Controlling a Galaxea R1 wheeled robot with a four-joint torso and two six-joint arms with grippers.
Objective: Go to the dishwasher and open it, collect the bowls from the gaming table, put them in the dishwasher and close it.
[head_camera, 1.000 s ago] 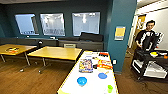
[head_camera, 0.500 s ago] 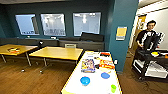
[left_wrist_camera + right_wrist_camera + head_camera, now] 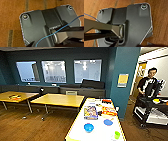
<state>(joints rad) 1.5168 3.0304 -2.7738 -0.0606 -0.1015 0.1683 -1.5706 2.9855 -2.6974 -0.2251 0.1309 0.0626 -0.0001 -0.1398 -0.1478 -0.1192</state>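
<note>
The gaming table (image 3: pixel 77 130), long and white-topped with a yellow edge, runs away from me at the lower middle of the head view. A bright blue bowl (image 3: pixel 88 127) stands on its near end. A small green bowl (image 3: pixel 117 134) sits near the table's right edge. Between them and a little farther back lies a flat blue disc (image 3: pixel 108 122). The dishwasher is out of view. Both wrist views look down past the robot's dark plate onto wooden floor (image 3: pixel 11 15).
Game boxes (image 3: pixel 90 112) and red-orange packs (image 3: pixel 109 110) cover the table's far half. Two yellow-topped tables (image 3: pixel 58 100) stand to the left on wooden floor. A teal pillar (image 3: pixel 123 79) rises behind the table. A person (image 3: pixel 149 82) stands by a cart (image 3: pixel 150 112) at right.
The whole head picture has slid slightly to the right, so the camera has turned a little left. Nothing on the table has moved.
</note>
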